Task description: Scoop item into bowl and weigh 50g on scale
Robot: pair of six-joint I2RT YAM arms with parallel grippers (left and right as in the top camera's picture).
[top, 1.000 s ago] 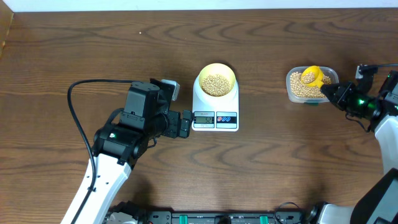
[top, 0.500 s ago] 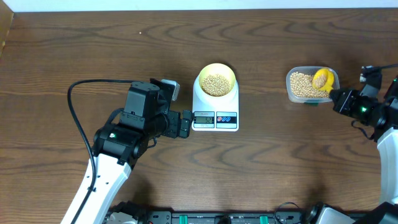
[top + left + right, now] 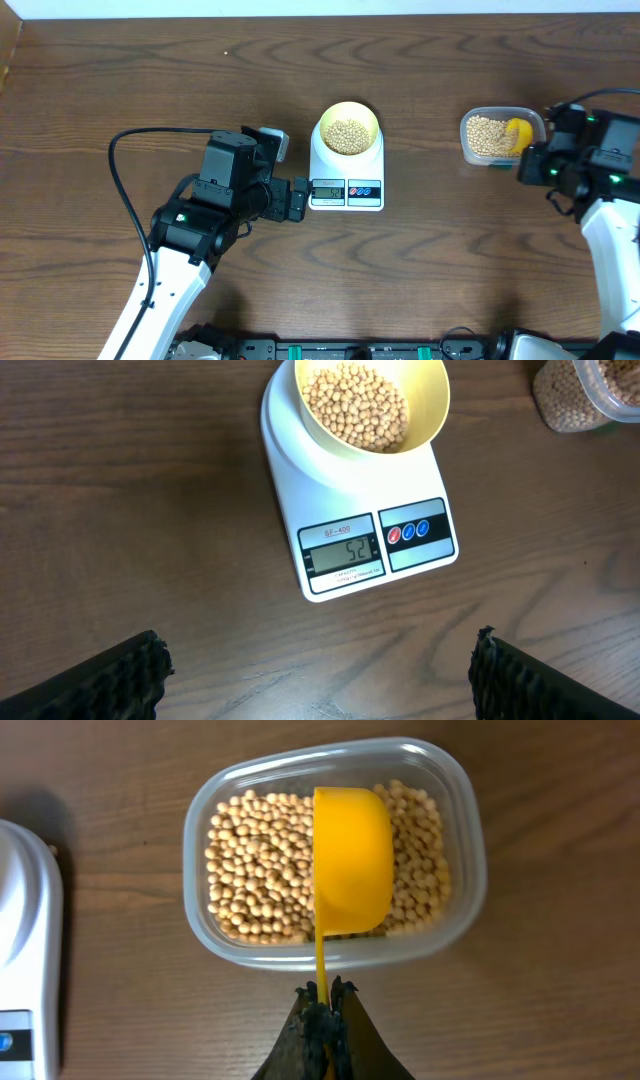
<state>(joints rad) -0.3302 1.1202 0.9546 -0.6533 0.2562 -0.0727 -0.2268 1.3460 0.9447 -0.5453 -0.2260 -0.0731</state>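
The pale yellow bowl [image 3: 347, 129] holds tan beans [image 3: 347, 136] and sits on the white scale [image 3: 346, 178]; in the left wrist view the bowl [image 3: 370, 405] and scale [image 3: 345, 520] show, and the display reads 52. My left gripper [image 3: 297, 199] is open and empty, just left of the scale's front [image 3: 320, 675]. My right gripper [image 3: 530, 160] is shut on the handle of the bright yellow scoop [image 3: 350, 855], which is tipped on its side at the beans [image 3: 260, 870] in the clear tub [image 3: 460, 840].
The clear plastic tub [image 3: 471, 152] of beans stands right of the scale on the brown wooden table. A black cable [image 3: 125, 190] loops beside the left arm. The table's far edge runs along the top.
My right gripper has swung the scoop to the tub's right side and rolled it onto its side, so its mouth faces left, toward the tub's middle. The left arm has not moved.
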